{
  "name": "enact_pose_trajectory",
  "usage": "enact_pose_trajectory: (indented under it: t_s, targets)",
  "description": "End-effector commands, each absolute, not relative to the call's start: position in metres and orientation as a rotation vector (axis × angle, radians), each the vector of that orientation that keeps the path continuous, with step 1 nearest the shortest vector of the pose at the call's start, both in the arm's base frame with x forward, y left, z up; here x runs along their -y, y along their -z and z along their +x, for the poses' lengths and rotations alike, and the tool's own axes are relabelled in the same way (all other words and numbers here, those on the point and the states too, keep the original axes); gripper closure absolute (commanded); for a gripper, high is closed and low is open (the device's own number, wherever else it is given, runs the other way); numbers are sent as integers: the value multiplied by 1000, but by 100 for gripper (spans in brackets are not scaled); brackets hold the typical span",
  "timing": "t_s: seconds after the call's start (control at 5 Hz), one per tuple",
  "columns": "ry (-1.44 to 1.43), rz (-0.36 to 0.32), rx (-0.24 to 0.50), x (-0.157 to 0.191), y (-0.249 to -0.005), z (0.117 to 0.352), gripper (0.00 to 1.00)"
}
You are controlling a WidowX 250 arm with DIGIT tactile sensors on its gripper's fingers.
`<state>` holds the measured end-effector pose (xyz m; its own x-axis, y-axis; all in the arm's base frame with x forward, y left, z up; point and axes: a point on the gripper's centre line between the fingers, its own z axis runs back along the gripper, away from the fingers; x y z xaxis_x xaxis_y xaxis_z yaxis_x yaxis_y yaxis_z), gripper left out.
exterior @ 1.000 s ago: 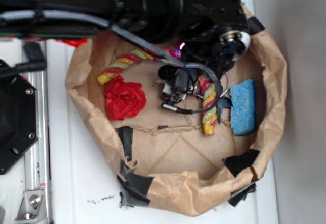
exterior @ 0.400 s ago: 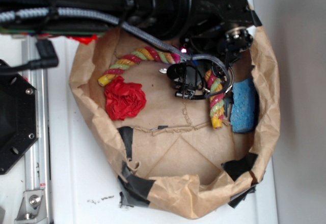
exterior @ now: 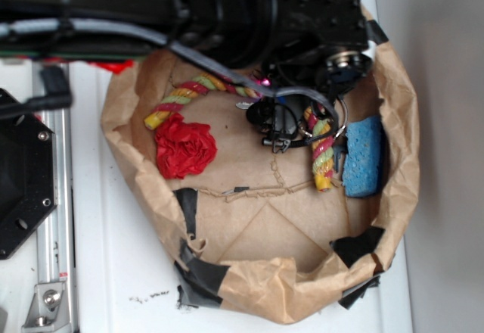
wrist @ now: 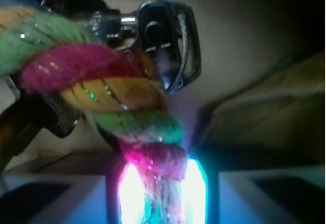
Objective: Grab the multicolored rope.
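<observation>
Black arm hides multicolored rope [exterior: 321,151] bend and gripper [wrist: 162,183]

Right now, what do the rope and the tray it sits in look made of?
The multicolored rope: soft twisted fibre, likely cotton, matte and fuzzy, with thin glittery threads catching light in the wrist view. The tray: crumpled brown kraft paper, matte and creased, patched with black tape, probably duct tape.

The multicolored rope [wrist: 97,96] is fuzzy twisted cotton with glinting threads; the key [wrist: 153,30] is glossy metal.
</observation>
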<state>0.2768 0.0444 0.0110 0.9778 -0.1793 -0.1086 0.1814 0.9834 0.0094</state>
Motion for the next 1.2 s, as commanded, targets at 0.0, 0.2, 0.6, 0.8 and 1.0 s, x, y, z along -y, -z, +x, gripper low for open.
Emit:
enact_pose_trajectory:
  t_s: [0.0, 0.2, 0.6, 0.8, 1.0]
  targets:
    - [-126, 29, -1, -28, -105, 253, 100]
    - [-376, 22, -16, -15, -141, 259, 100]
    - [-483, 30, 3, -9, -143, 257, 100]
    - [-512, 28, 9, -10, -148, 255, 100]
    - [-490, 12, -29, -12, -152, 249, 89]
